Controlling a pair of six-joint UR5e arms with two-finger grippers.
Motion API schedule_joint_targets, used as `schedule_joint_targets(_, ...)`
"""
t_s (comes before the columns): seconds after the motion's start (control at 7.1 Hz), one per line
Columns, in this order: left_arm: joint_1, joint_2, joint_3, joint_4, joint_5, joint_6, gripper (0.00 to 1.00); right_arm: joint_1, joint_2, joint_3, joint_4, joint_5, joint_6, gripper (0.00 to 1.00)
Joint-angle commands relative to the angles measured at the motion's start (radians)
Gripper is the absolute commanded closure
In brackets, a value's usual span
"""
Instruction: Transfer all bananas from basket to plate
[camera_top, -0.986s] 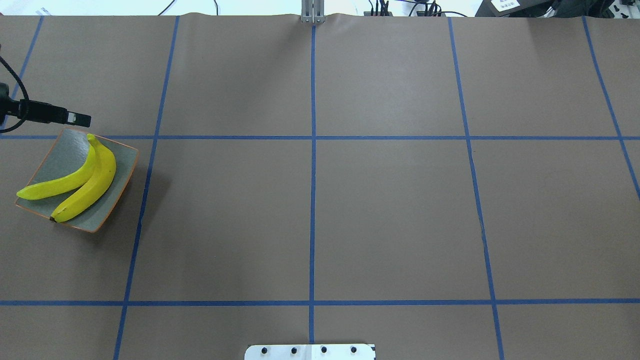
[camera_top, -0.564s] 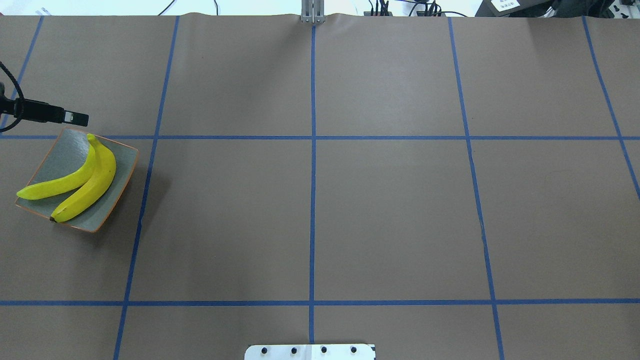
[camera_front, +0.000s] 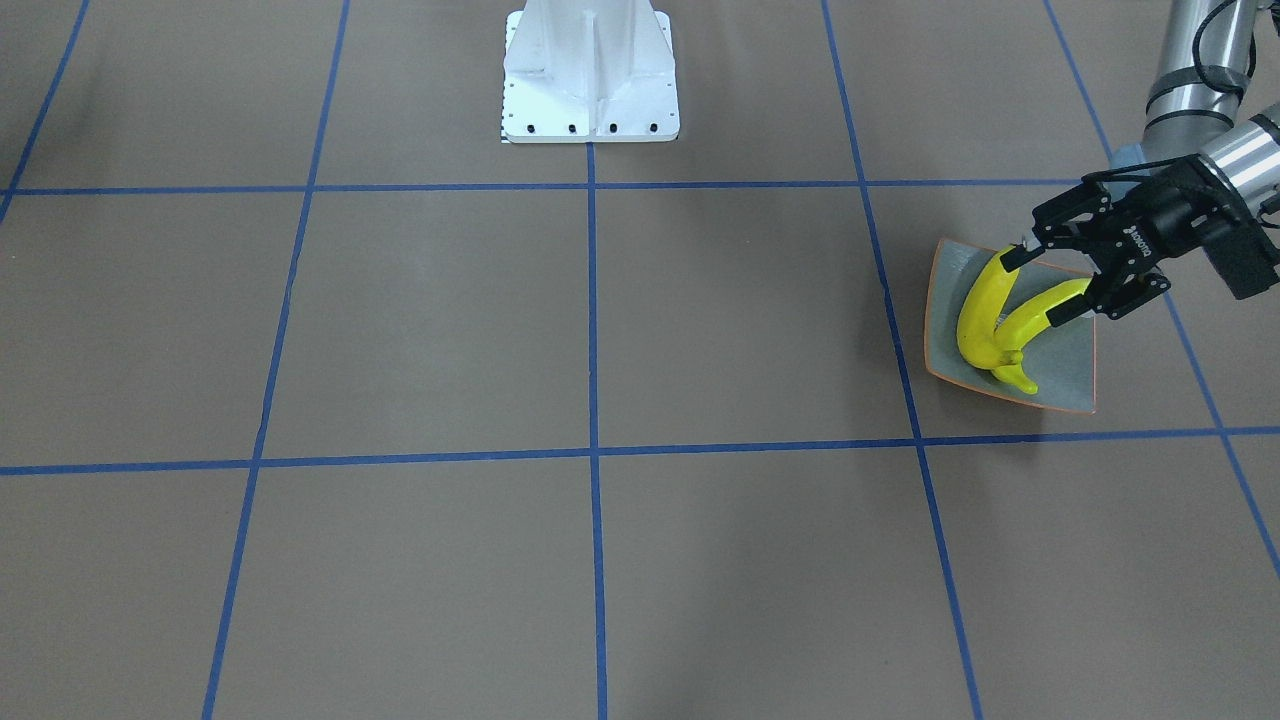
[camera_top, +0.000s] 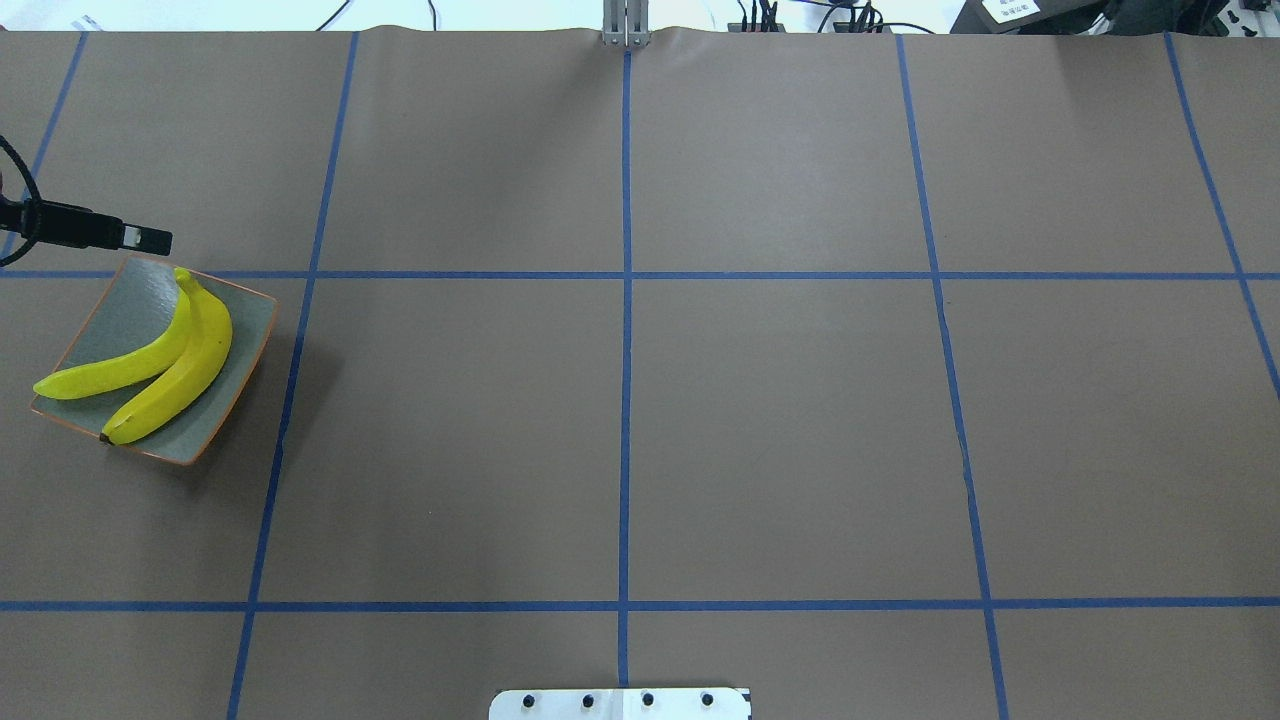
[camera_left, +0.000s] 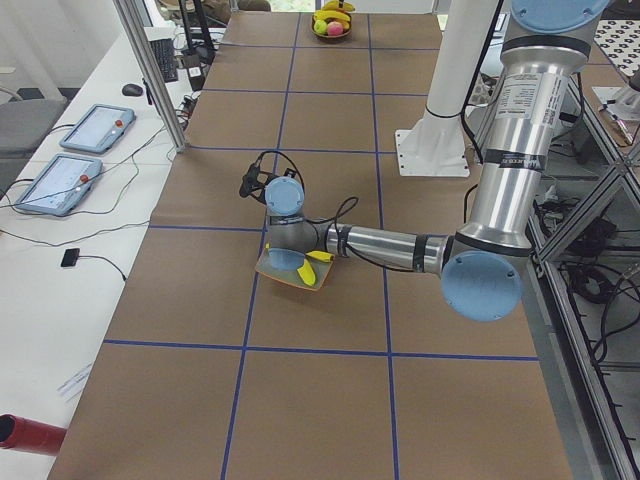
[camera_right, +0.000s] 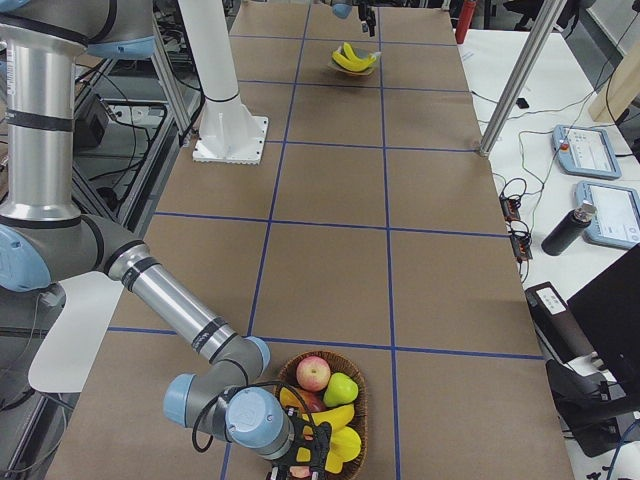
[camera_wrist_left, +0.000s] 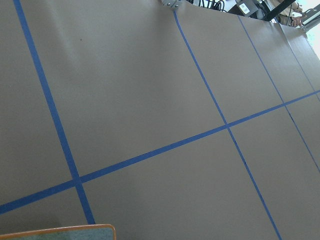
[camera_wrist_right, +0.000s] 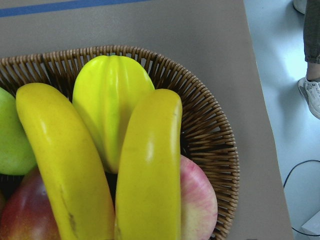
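Two bananas (camera_top: 185, 370) are shown lying side by side on the plate (camera_top: 125, 300), spreading apart in a V, with their stem ends brought together at one corner. The plate is set on the brown table (camera_top: 760, 420), marked in squares by blue tape, near its end on the robot's left.

The left gripper (camera_front: 1038, 286) is held over the plate, apart from the fruit. Its jaws are spread wide and nothing is gripped between them. From its wrist camera only a corner of the plate and bare paper are seen.

Two more bananas (camera_wrist_right: 150, 170) are found in the wicker basket (camera_wrist_right: 210, 120), well apart from the plate at the table's other end. They are laid over a ribbed yellow star fruit (camera_wrist_right: 112, 95), beside a green apple (camera_wrist_right: 10, 140) and a red apple (camera_wrist_right: 200, 200).

The right gripper (camera_right: 310, 455) is lowered at the basket's rim. Its jaws are spread; whether they have begun to close cannot be told.
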Motion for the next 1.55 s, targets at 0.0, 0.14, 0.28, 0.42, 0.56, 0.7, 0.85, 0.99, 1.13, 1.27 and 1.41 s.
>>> schedule_joint_targets(0.0,0.000,0.003,-0.001,-0.002,0.000,0.003,0.00,-0.005,0.001,0.001,0.002,0.004,0.011,0.71)
schedule_joint_targets(0.14,0.000,0.003,0.001,-0.002,0.000,0.003,0.00,-0.008,0.001,0.001,0.002,0.007,0.011,0.98)
schedule_joint_targets(0.28,0.001,0.003,0.001,-0.002,0.000,0.003,0.00,-0.008,0.008,0.004,0.004,0.007,0.009,1.00)
schedule_joint_targets(0.42,0.001,0.003,0.002,-0.002,0.000,0.003,0.00,-0.008,0.019,0.009,0.004,0.004,0.009,1.00)
schedule_joint_targets(0.56,0.001,0.003,0.002,0.000,0.000,0.003,0.00,-0.007,0.021,0.050,0.004,0.001,0.008,1.00)
schedule_joint_targets(0.7,0.001,0.003,0.002,0.000,-0.001,0.003,0.00,-0.004,0.016,0.101,-0.001,-0.002,0.005,1.00)
schedule_joint_targets(0.85,0.003,0.005,0.002,0.001,-0.002,-0.002,0.00,0.000,0.022,0.135,-0.003,0.000,0.009,1.00)
schedule_joint_targets(0.99,0.006,0.000,0.002,0.004,0.000,-0.006,0.00,0.001,0.024,0.194,-0.006,0.003,0.023,1.00)
schedule_joint_targets(1.13,0.009,-0.014,0.002,0.009,0.006,-0.010,0.00,0.000,0.041,0.243,-0.003,0.007,0.149,1.00)
schedule_joint_targets(1.27,0.011,-0.040,-0.002,0.047,0.047,-0.011,0.00,-0.014,0.045,0.298,0.002,0.047,0.283,1.00)
schedule_joint_targets(1.41,0.012,-0.088,-0.005,0.087,0.070,-0.069,0.00,-0.034,0.071,0.340,0.004,0.141,0.380,1.00)
